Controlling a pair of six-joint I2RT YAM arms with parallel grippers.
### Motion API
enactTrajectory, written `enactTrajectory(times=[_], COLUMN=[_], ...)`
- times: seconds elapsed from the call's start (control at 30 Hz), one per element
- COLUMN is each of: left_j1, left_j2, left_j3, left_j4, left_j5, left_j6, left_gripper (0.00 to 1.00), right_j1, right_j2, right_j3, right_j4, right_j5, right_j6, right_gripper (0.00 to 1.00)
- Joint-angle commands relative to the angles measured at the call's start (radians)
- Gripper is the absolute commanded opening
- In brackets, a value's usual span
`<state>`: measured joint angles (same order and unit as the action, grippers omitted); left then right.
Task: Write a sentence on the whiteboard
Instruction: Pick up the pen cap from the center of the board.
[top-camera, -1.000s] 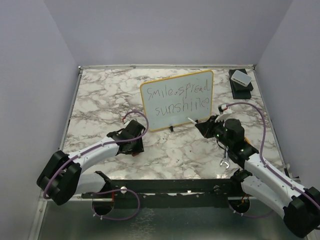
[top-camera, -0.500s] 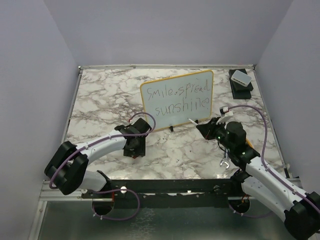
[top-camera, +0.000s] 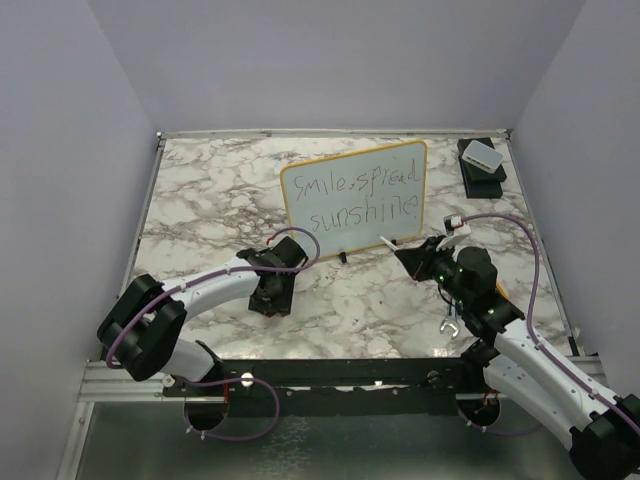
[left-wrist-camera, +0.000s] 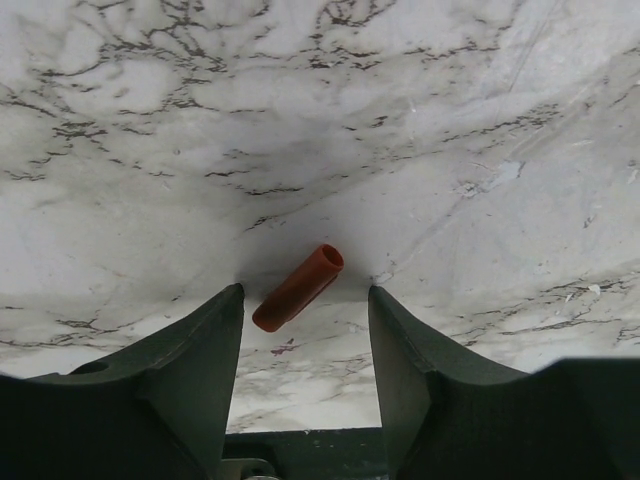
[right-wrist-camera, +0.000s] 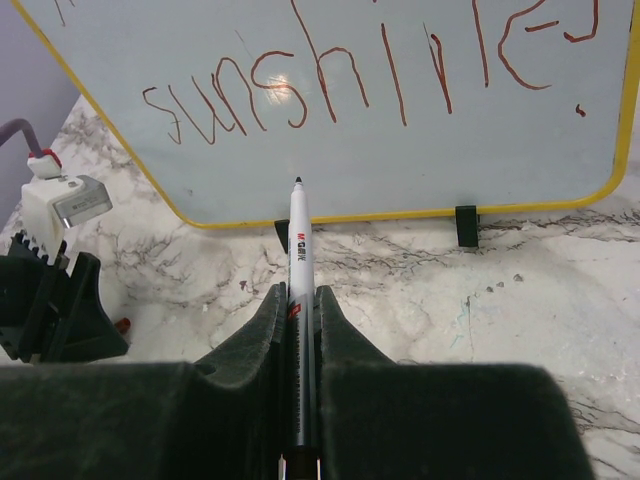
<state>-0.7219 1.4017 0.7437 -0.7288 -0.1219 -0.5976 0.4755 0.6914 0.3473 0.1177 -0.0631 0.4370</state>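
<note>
Surface (top-camera: 200, 200): rectangular slab, white with grey-black marble veining, smooth with a faint sheen; a thin metal edge runs round it.
Walls (top-camera: 330, 60): plain, matte, pale lavender, closing in three sides.
Whiteboard (top-camera: 355, 205): stands on edge at the far middle of the surface on small black feet (right-wrist-camera: 466, 225). Rounded rectangle with a glossy pale grey-white face and a thin yellow-orange rim.
Sentence (top-camera: 360, 198): thin dark handwritten strokes in two lines on the board's face.
Box (top-camera: 482, 155): small, white, on a flat black base, at the far right corner.
Cap (left-wrist-camera: 298, 287): short red-orange tube with one open end, lying slantwise on the marble.
Left claw (left-wrist-camera: 305, 300): dark matte fingers, released, straddling the cap with a gap on each side.
Right claw (right-wrist-camera: 298, 300): clenched on the marker (right-wrist-camera: 297, 260), a slim white barrel with a fine dark tip. The tip points at the board's lower edge; contact cannot be told.
</note>
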Motion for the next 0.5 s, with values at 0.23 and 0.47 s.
enactTrajectory(times=[0.23, 0.47], left_j1=[-0.074, -0.077], left_j2=[0.005, 0.016], left_j3=[0.007, -0.010], left_j4=[0.057, 0.010], left_j5=[0.099, 0.052], left_j6=[0.007, -0.030], left_gripper=[0.53, 0.47], right_j1=[-0.006, -0.006], right_j2=[0.000, 0.003], right_j3=[-0.009, -0.004], right_j4=[-0.027, -0.029], right_j5=[0.025, 0.020], right_j6=[-0.013, -0.019], right_gripper=[0.01, 0.01])
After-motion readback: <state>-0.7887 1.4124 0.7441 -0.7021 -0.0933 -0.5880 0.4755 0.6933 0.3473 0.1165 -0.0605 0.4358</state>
